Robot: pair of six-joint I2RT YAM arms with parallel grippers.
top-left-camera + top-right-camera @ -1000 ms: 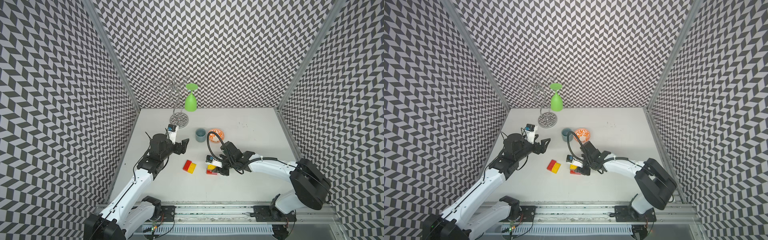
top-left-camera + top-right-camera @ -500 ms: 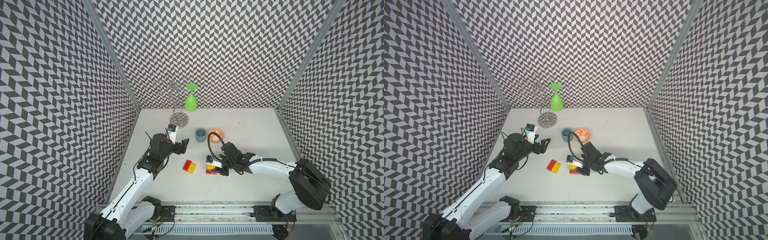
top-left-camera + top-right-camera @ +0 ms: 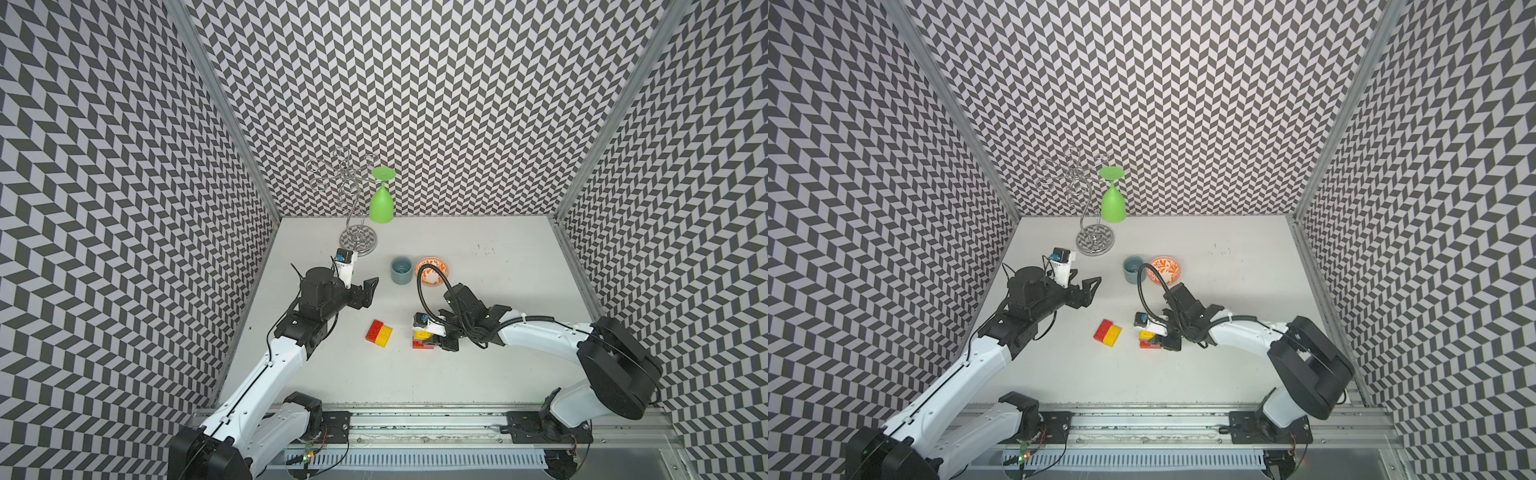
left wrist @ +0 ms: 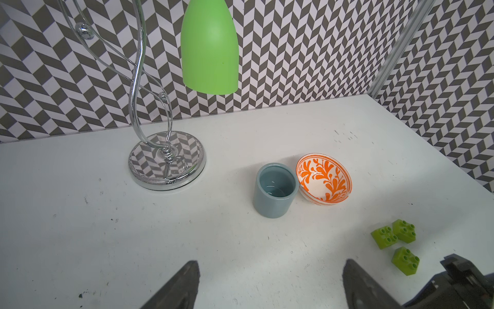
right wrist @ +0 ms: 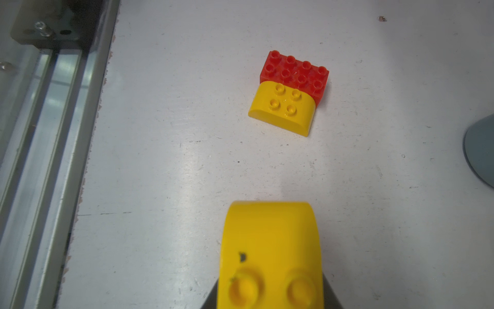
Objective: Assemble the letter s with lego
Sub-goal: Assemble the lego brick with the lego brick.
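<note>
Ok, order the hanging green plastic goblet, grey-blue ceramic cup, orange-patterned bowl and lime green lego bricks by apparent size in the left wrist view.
1. Green plastic goblet, though partly cropped by the frame.
2. Grey-blue ceramic cup and orange-patterned bowl: too alike to rank.
3. Lime green lego bricks, each smallest.

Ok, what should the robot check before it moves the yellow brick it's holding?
1. Grip: right gripper shut on the yellow brick: ok.
2. Spare arm: left gripper open, holding nothing: ok.
3. Path: table bare between the held brick and the red and yellow pair: ok.
4. Underneath: red piece clipped to the held brick or not: cannot tell.
5. Supplies: three green bricks lying loose: ok.
6. Letter S finished: not ok.
</note>
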